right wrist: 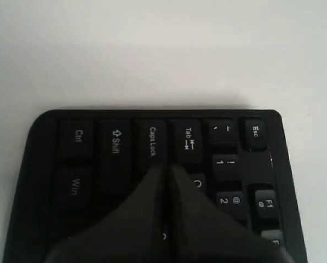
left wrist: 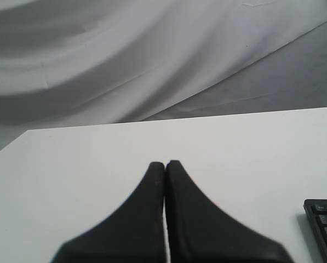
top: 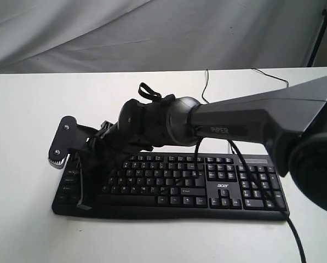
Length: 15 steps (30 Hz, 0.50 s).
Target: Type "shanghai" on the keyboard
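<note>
The black keyboard (top: 179, 186) lies on the white table, number pad and "acer" logo towards its right end. My right arm reaches across to the keyboard's left end. There the right gripper (top: 84, 204) points down at the keys. In the right wrist view the right gripper (right wrist: 166, 167) is shut, with nothing between its fingers. Its tips stand where the Caps Lock and Tab keys of the keyboard (right wrist: 75, 137) meet, beside Q. Contact with a key cannot be told. The left gripper (left wrist: 165, 163) is shut and empty over bare table, with a corner of the keyboard (left wrist: 323, 219) beside it.
A thin black cable (top: 206, 82) runs from the keyboard's far edge over the white table (top: 32, 109) towards the back. A thicker arm cable (top: 292, 230) hangs past the keyboard's right end. Grey cloth hangs behind the table.
</note>
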Available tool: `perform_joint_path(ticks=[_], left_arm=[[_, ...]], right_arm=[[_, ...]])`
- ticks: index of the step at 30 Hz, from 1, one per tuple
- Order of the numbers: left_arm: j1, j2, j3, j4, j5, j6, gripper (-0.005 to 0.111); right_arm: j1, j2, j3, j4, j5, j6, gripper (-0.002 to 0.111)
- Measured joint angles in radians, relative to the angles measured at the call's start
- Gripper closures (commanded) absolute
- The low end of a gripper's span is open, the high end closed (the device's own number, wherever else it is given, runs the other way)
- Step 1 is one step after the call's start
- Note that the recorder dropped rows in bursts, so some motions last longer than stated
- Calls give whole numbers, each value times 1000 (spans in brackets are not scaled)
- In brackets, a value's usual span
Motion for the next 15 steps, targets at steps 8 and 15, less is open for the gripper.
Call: perform_joint_path(ticks=[8,15], left_arm=[[0,0,0,0,0,0,106],[0,0,0,0,0,0,106]], right_arm=[[-4,8,0,0,-2,-11,108],[-4,8,0,0,-2,-19,108]])
